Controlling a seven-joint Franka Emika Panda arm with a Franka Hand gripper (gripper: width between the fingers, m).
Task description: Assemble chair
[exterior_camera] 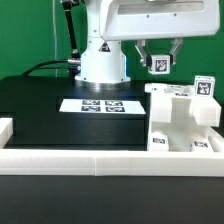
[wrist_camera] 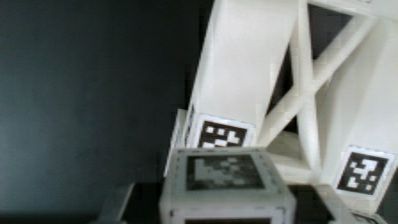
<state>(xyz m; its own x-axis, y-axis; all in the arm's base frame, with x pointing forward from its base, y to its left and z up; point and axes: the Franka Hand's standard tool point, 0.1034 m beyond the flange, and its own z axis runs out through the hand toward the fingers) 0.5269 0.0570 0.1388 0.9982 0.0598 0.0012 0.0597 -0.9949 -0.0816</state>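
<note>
- Chair part point(exterior_camera: 158, 63), a small white tagged block: your gripper point(exterior_camera: 158, 58) pinches it in the air.
- Its tag point(wrist_camera: 221, 170) carries a black-and-white pattern, no readable writing.
- At five o'clock below, you see the chair point(exterior_camera: 183, 118) assembly on the black table point(exterior_camera: 40, 100).
- At nine o'clock lies the marker board point(exterior_camera: 99, 104).

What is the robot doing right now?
Fingers shut on a small tagged white part, held above the table. Chair assembly stands below, at the exterior view's right. Nothing in between.

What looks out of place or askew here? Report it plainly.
Nothing stands out. The gripper holds a tagged white part in the air near the partly built chair; the marker board lies flat on the table.
</note>
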